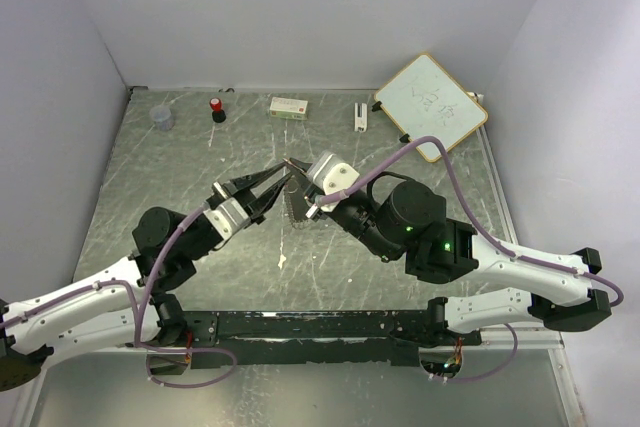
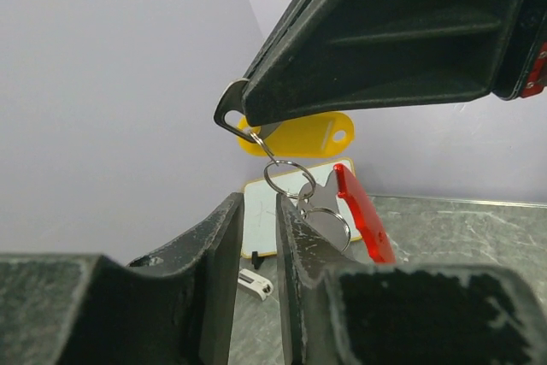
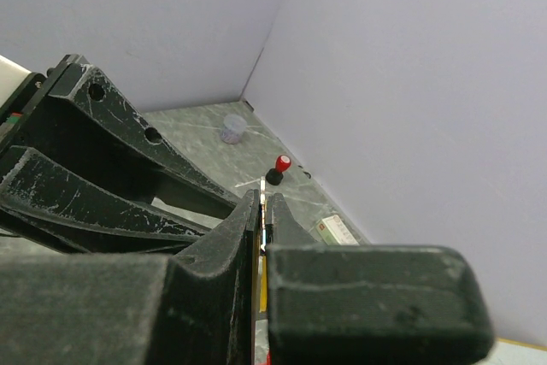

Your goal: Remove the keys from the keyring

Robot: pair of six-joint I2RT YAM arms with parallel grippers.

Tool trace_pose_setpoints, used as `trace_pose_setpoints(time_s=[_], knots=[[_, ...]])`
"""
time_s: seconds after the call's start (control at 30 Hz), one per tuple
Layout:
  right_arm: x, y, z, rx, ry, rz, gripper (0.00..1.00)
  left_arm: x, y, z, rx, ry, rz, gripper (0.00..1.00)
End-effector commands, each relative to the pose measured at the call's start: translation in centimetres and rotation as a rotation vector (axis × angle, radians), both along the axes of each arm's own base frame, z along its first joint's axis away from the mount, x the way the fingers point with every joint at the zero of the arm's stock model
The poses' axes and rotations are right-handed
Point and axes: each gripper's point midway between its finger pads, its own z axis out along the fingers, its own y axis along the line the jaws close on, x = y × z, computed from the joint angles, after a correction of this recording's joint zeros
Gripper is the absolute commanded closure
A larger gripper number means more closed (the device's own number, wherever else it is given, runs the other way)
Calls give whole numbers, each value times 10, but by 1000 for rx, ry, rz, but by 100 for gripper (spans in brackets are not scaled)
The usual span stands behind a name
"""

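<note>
Both grippers meet above the middle of the table. My right gripper (image 1: 303,202) (image 3: 265,198) is shut on the yellow-headed key (image 2: 299,136) (image 3: 262,288), with a silver clip (image 2: 231,108) sticking out beside it. From the clip hangs the keyring (image 2: 289,179), a chain of thin silver loops. A silver key (image 2: 318,204) and the narrow red key (image 2: 363,215) hang from it. My left gripper (image 1: 285,179) (image 2: 258,203) sits just below the loops, jaws a narrow gap apart with nothing between them. The loops hang just past its right fingertip (image 2: 282,207).
A whiteboard (image 1: 432,105) lies at the back right, with a small white block (image 1: 360,116) to its left. Along the back edge stand a small box (image 1: 289,106), a red-capped black bottle (image 1: 217,109) and a clear cup (image 1: 162,118). Walls close in three sides.
</note>
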Motion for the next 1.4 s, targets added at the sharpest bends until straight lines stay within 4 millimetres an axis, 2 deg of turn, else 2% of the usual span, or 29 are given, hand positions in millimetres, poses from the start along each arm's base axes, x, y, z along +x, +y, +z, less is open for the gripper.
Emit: trace_pose_setpoints(time_s=[0.0,0.37,0.83,1.37], knots=[[-5,-7,14,54,-6,19,100,-2,13,14,-82,-29,21,67],[-5,-5,10,45,-6,24,100,-9,20,21,-115,-39,2,66],[-6,-1,8,40,-3,33,100,-8,11,17,-94,-26,-16,66],[-8,2,6,32,-2,51,100,-11,10,22,-104,-46,-32,68]])
